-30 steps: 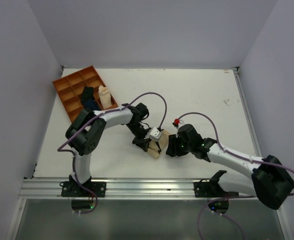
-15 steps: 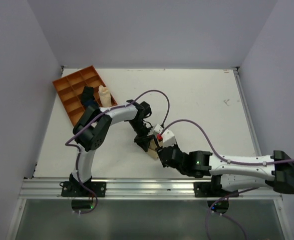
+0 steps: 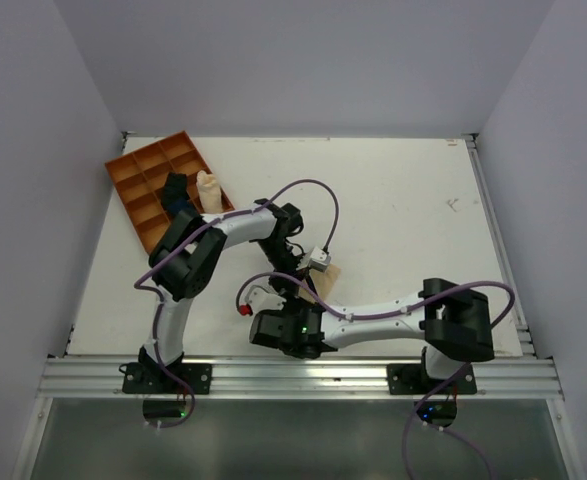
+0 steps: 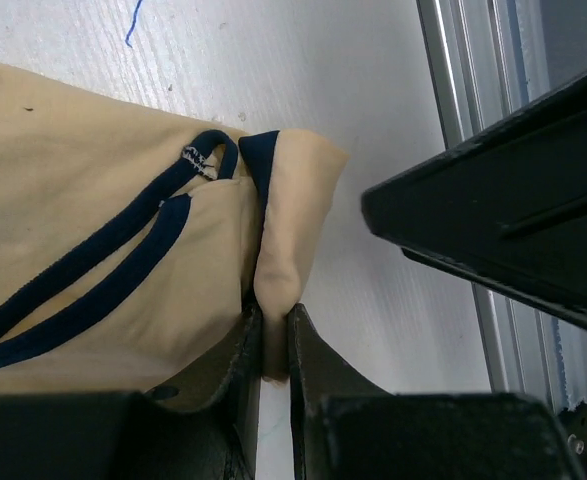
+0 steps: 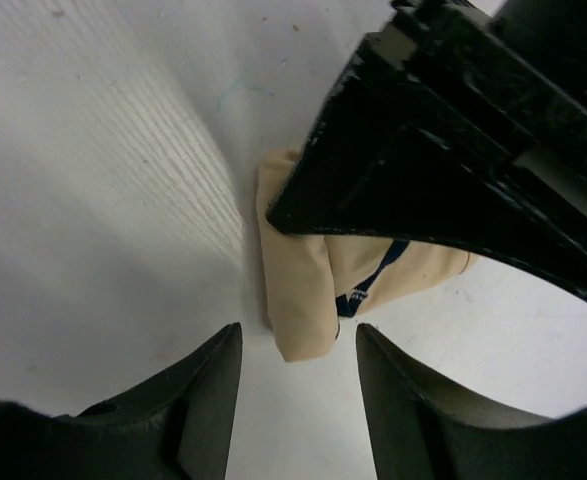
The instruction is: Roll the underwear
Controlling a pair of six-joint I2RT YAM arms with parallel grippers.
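The underwear (image 4: 113, 230) is soft, matte beige cloth edged with a thin dark band that runs in two curved lines across it. It lies folded on the white bench (image 4: 353, 90), whose surface shows a fine ribbed grain. One thick folded edge rises into the left gripper (image 4: 274, 345), whose fingers stand almost together and pinch that fold. The rest of the cloth spreads away to one side of this gripper and is cut off at the frame's edge. The right gripper (image 5: 296, 345) stands wide and holds nothing; the cloth's rounded end lies just ahead of it, in line with the gap between its smooth black fingers (image 5: 205, 400), touching neither. Beyond that end the left gripper's black body hides most of the cloth. From above, the two wrists crowd together and only a tan sliver shows beside them.
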